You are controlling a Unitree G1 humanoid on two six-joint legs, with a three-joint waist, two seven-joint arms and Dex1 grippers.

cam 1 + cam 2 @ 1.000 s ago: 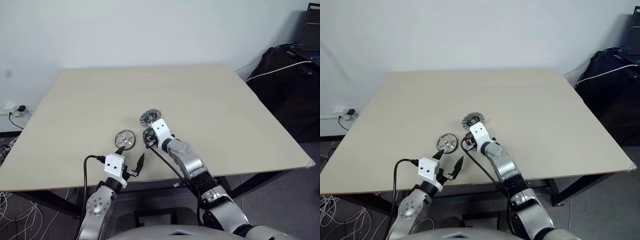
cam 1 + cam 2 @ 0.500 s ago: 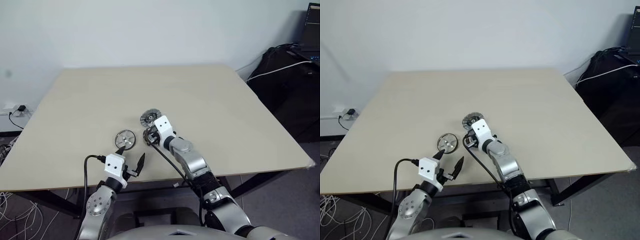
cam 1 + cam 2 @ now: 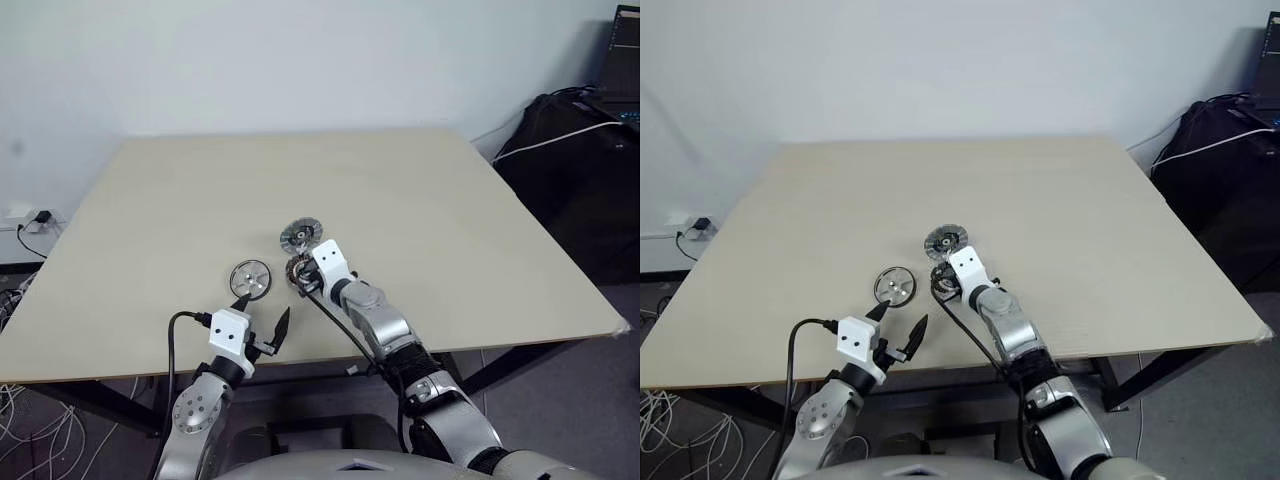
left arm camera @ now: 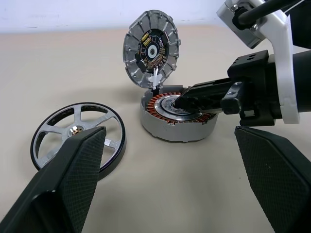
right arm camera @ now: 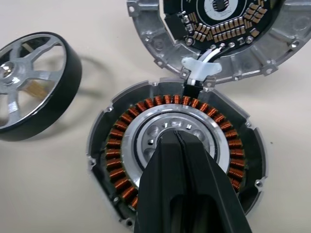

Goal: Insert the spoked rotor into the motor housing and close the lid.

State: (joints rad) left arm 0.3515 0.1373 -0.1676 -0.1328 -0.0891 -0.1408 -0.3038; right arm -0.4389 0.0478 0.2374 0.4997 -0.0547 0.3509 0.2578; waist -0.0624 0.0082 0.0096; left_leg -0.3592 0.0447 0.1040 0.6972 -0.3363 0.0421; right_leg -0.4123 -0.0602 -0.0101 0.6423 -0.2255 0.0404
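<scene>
The spoked rotor, a shiny silver wheel with a dark rim, lies flat on the table near the front edge. To its right sits the motor housing with copper windings around a silvery centre. The ribbed lid stands tilted up behind the housing, joined to it by a small white piece. My right gripper is shut, its tips over the housing's silvery centre. My left gripper is open and holds nothing, just in front of the rotor at the table's near edge.
The table's front edge runs just beneath my left gripper. A black bag with a white cable lies to the right of the table. Loose cables and a wall socket are down on the left.
My right gripper has shifted slightly right and lower over the motor housing. The left gripper, rotor and lid are where they were.
</scene>
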